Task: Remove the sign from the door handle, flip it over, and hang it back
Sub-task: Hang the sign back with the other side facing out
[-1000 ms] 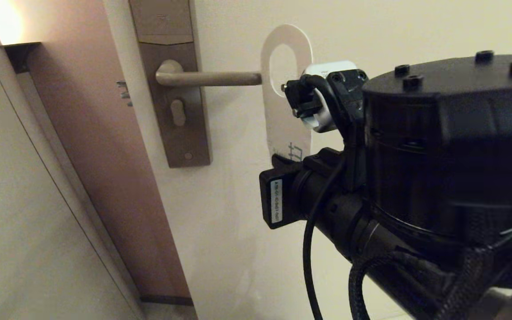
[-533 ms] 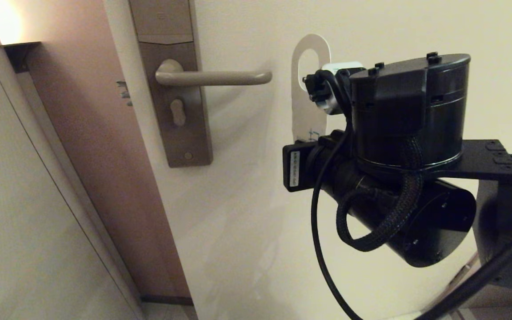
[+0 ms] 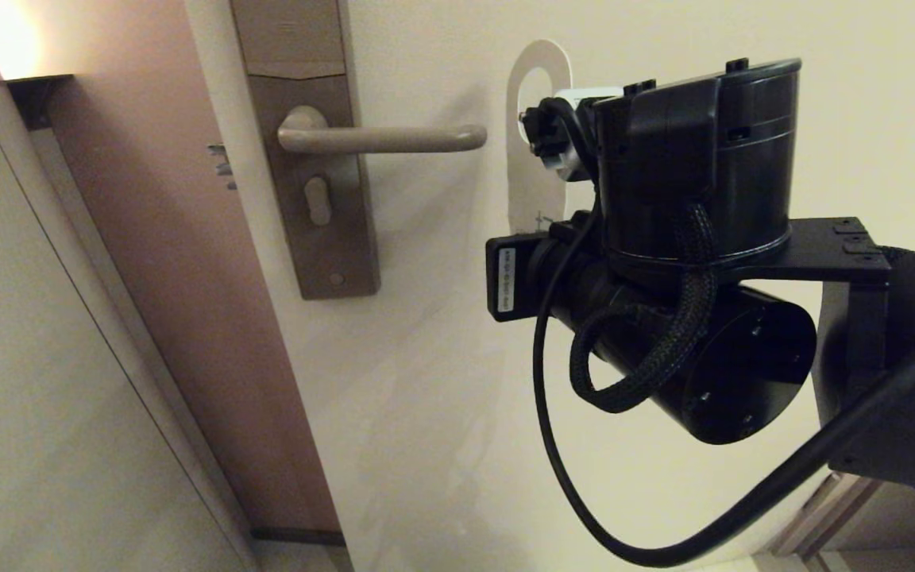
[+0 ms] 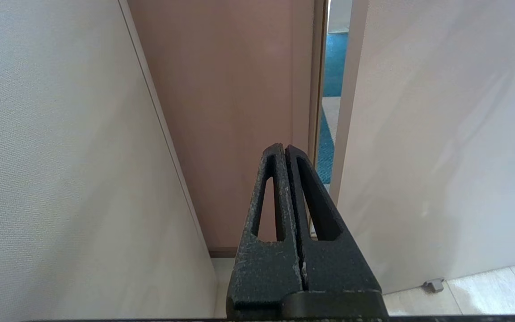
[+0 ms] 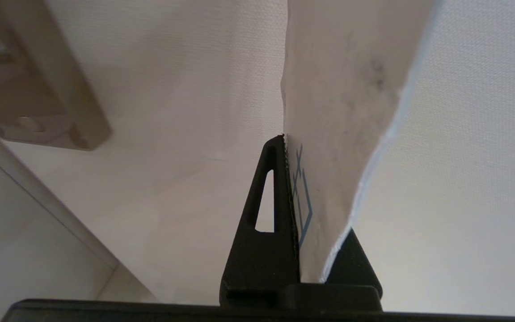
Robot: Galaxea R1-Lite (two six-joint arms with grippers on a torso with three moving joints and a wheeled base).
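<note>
The sign hangs free of the door handle, a short gap to the right of the lever's rounded tip. Its white side faces me and its oval hole is at the top. In the right wrist view my right gripper is shut on the sign at its lower end, beside a blue printed mark. A thin blue edge shows along the card's far side. The wrist's black housing hides the fingers in the head view. My left gripper is shut on nothing, low down facing the door's edge.
The tall brown lock plate sits on the cream door. A brown door frame and a pale wall panel stand to the left, with a lit lamp above. Blue carpet shows through the door gap.
A second ago the sign's rim overlapped the handle's tip. My right arm drew it off to the right and back, then raised it a little and brought it nearer the tip.
</note>
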